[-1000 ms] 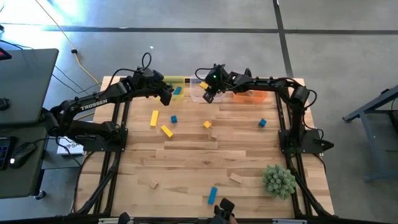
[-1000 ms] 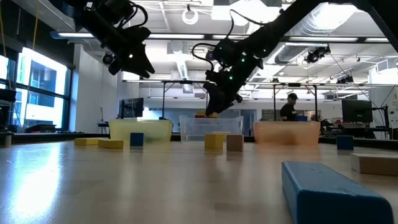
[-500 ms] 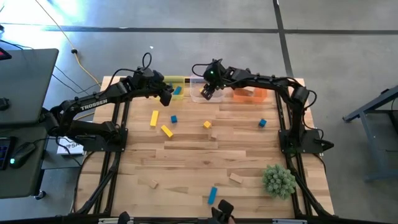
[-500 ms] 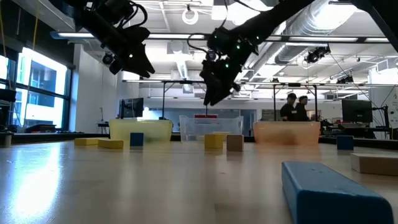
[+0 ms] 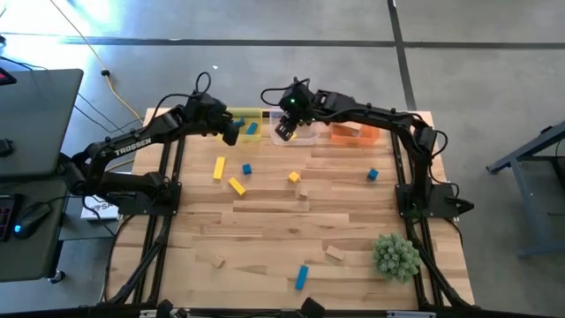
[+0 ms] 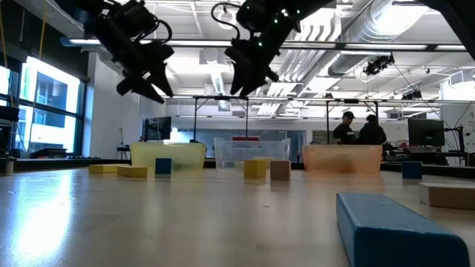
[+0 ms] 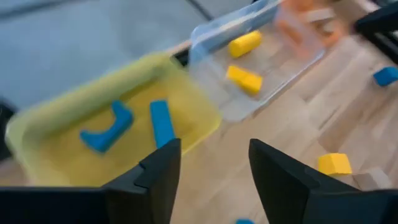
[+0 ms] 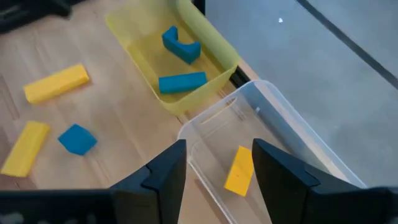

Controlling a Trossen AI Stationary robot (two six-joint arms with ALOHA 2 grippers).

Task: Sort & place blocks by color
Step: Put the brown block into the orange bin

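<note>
From above, three bins sit in a row at the far edge of the table (image 5: 265, 256): a yellow bin (image 5: 250, 124) on the left, a clear bin (image 5: 305, 134) in the middle and an orange bin (image 5: 356, 133) on the right. The left gripper (image 5: 229, 134) hangs over the yellow bin's left end, and the right gripper (image 5: 284, 131) hangs over the clear bin's left end. The low view alone shows that both are raised well above the bins. Each wrist view shows its own fingers apart with nothing between them, so both jaws are open and empty. The left wrist view shows two blue blocks (image 7: 160, 122) in the yellow bin and two yellow blocks (image 7: 244, 79) in the clear bin; the right wrist view shows only one of those yellow blocks. Loose blocks (image 5: 237, 185) in yellow, blue and tan lie scattered across the table's middle and near side, with a spiky green plant ball (image 5: 395, 256) near the right corner. Two people (image 6: 358, 133) stand in the room beyond.
</note>
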